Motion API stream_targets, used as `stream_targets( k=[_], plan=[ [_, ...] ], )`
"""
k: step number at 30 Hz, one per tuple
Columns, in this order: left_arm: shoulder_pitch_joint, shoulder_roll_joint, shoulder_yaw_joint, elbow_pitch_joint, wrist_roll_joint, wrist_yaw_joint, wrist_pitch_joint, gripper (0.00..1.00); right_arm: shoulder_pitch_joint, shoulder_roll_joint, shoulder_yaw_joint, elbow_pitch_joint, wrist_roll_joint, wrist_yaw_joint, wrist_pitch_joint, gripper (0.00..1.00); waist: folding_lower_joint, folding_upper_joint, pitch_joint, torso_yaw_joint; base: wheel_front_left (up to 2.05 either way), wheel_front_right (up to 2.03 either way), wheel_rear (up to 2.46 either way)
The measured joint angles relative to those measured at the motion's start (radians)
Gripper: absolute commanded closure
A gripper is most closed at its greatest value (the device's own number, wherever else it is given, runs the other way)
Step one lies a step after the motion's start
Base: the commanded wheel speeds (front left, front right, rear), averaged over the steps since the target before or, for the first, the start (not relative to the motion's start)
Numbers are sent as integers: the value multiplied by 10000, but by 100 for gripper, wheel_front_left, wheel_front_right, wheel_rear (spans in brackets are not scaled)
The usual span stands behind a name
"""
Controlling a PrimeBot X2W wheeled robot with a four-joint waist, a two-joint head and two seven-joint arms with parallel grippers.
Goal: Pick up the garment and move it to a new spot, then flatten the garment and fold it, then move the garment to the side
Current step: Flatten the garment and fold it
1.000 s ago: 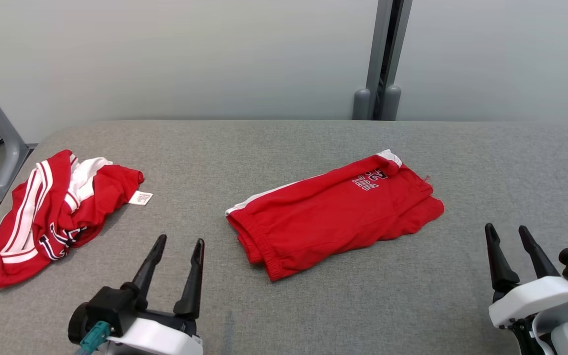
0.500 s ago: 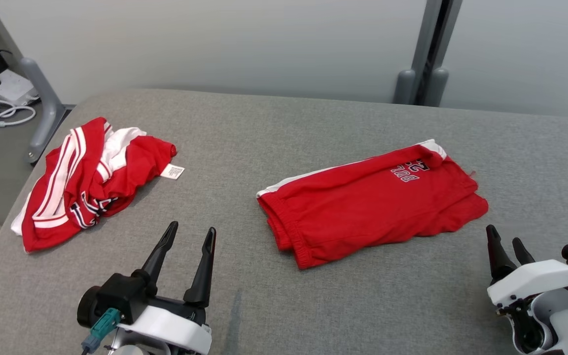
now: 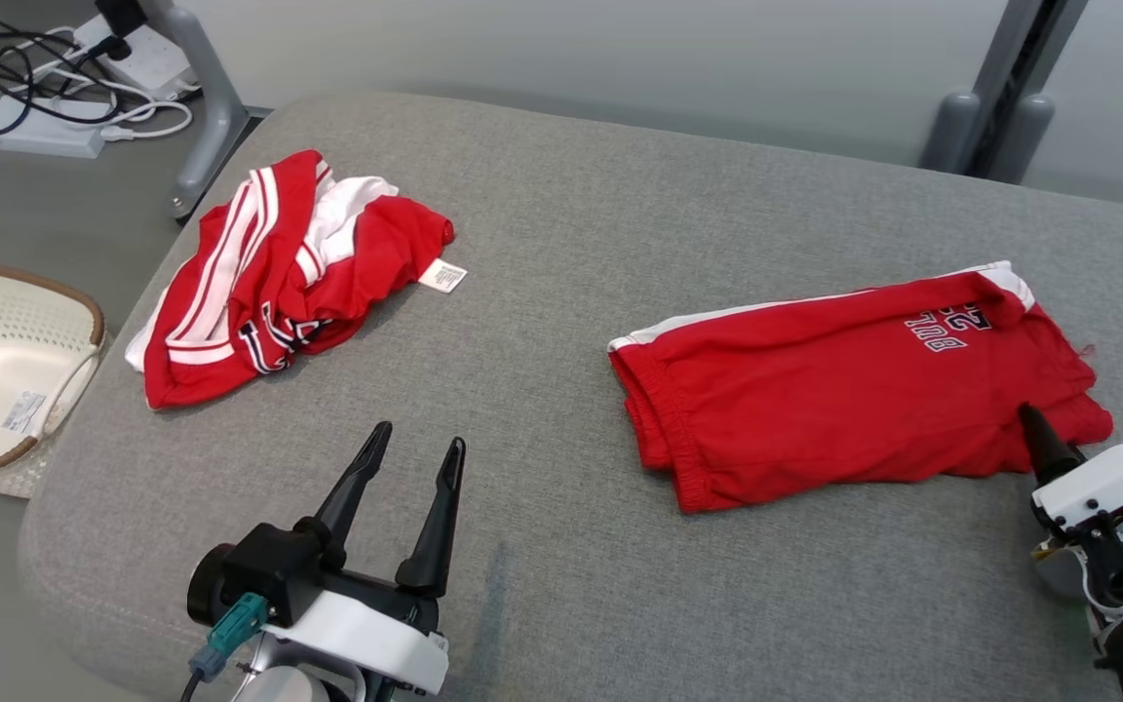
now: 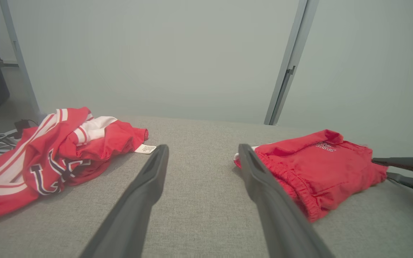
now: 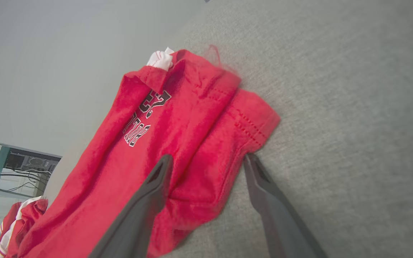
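I see folded red cotton shorts point(image 3: 854, 390) lying right of centre on my grey fabric-covered table point(image 3: 561, 195). My right claw point(image 5: 207, 157) stands spread, empty, astride their hem corner; my left claw point(image 3: 420, 435) hovers released before the gap between them and a crumpled red-and-white jersey point(image 3: 279, 273).

Red shorts point(image 3: 854, 390) on grey table point(image 3: 561, 195) — 1 of right gripper's point(image 3: 1035, 425) fingers point(image 3: 1039, 441) seemingly touches their edge.
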Motion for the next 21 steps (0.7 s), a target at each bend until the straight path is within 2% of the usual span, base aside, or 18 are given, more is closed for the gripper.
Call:
stream_targets(
  k=[8, 18, 19, 20, 21],
  plan=[
    [-93, 4, -213, -102, -157, 46, 0, 0, -779, -324, 15, 579, 389, 0, 263, 0, 0, 0, 374, 463, 0, 0, 0],
    [-390, 4, -320, -196, -485, 111, 0, 0, -1685, -667, 408, 1243, 293, 0, 347, 0, 0, 0, 808, 749, 0, 0, 0],
    [-390, 4, -320, -196, -485, 111, 0, 0, -1685, -667, 408, 1243, 293, 0, 347, 40, 0, 0, 808, 749, 0, 0, 0],
    [-392, 4, -332, -194, -500, 111, 0, 0, -1743, -692, 454, 1292, 263, 0, 326, 67, 0, 0, 825, 768, 0, 0, 0],
    [-392, 2, -337, -192, -500, 115, 0, 0, -1775, -702, 512, 1323, 209, 0, 280, 100, 0, 0, 835, 781, 0, 0, 0]
  ],
)
